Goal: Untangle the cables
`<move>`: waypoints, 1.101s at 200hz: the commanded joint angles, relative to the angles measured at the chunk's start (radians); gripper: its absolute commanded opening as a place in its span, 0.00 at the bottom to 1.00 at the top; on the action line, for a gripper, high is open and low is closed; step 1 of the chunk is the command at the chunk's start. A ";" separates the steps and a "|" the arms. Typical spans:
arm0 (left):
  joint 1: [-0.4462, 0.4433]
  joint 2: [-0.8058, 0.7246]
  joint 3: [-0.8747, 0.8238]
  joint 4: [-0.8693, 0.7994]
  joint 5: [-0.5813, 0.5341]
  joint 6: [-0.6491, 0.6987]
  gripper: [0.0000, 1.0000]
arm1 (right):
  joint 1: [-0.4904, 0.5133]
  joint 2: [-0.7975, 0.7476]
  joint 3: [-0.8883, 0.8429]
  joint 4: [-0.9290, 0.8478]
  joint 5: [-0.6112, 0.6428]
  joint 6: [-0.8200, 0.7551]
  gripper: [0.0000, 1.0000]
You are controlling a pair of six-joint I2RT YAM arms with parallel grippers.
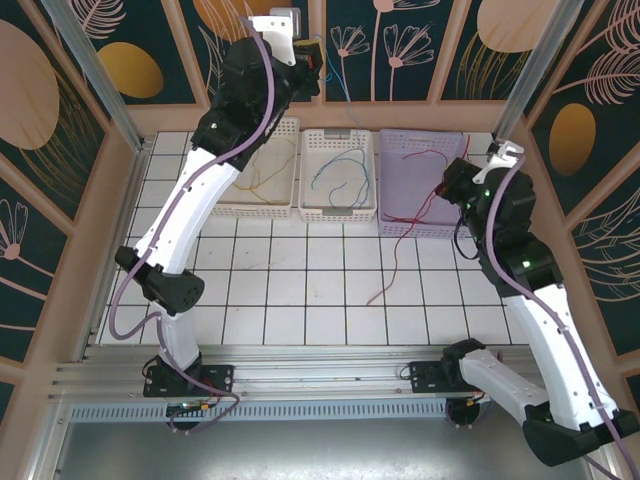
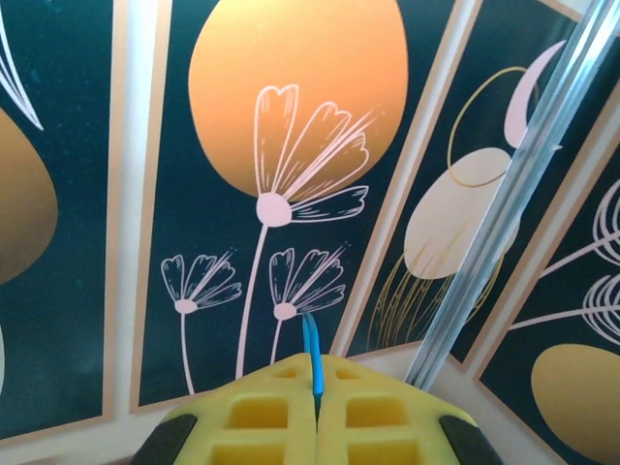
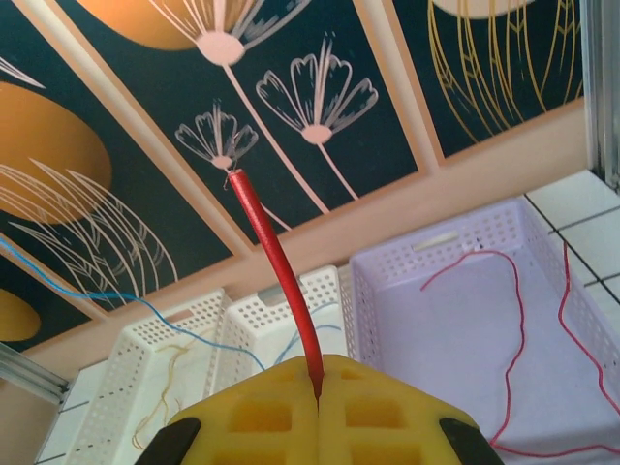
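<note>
firmly, left fingers (image 2: 262, 417) pinch blue cable (image 2: 312, 354), right fingers (image 3: 262, 417) red cable (image 3: 281, 281).

Worktop (image 1: 300, 300), far edge: three baskets abreast. Left white basket (image 1: 262, 209): yellow-tan cables (image 1: 262, 178). Middle white basket (image 1: 338, 213): blue cables (image 1: 338, 166). Lavender basket (image 1: 420, 229): red cables (image 1: 391, 272), one trailing onto tiles.

Left arm (image 1: 190, 215), right arm (image 1: 555, 335): white and black.
White shells, black joints; purple cables (image 1: 264, 80) run along each; yellow grid-moulded finger pads (image 2: 260, 415) with black corners.
</note>
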 commanded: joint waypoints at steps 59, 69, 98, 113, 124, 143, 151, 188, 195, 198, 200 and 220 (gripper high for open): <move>0.017 0.150 -0.083 0.132 0.080 -0.075 0.00 | 0.001 -0.024 0.173 -0.135 0.000 -0.052 0.00; 0.017 0.154 -0.127 0.161 0.095 -0.086 0.00 | 0.000 -0.017 0.196 -0.143 -0.005 -0.055 0.00; 0.017 0.172 -0.224 0.214 0.098 -0.112 0.00 | 0.000 0.007 0.263 -0.163 -0.027 -0.064 0.00; 0.018 0.190 -0.262 0.233 0.102 -0.129 0.00 | 0.000 0.020 0.299 -0.174 -0.031 -0.070 0.00; 0.017 0.202 -0.303 0.257 0.113 -0.147 0.00 | 0.000 0.030 0.325 -0.182 -0.032 -0.075 0.00; 0.018 0.235 -0.360 0.294 0.133 -0.180 0.00 | 0.001 0.050 0.384 -0.195 -0.027 -0.091 0.00; 0.017 0.251 -0.379 0.305 0.136 -0.196 0.00 | 0.000 0.060 0.409 -0.203 -0.024 -0.097 0.00; 0.017 0.336 -0.425 0.333 0.140 -0.239 0.00 | 0.000 0.097 0.515 -0.236 -0.032 -0.109 0.00; 0.017 0.354 -0.424 0.333 0.147 -0.246 0.00 | 0.000 0.098 0.525 -0.238 -0.034 -0.110 0.00; 0.018 0.361 -0.423 0.331 0.147 -0.247 0.00 | 0.000 0.100 0.530 -0.239 -0.035 -0.109 0.00; 0.017 0.367 -0.423 0.332 0.148 -0.249 0.00 | 0.001 0.100 0.533 -0.240 -0.036 -0.109 0.00; 0.018 0.411 -0.424 0.325 0.124 -0.264 0.00 | 0.000 0.103 0.558 -0.245 -0.043 -0.107 0.00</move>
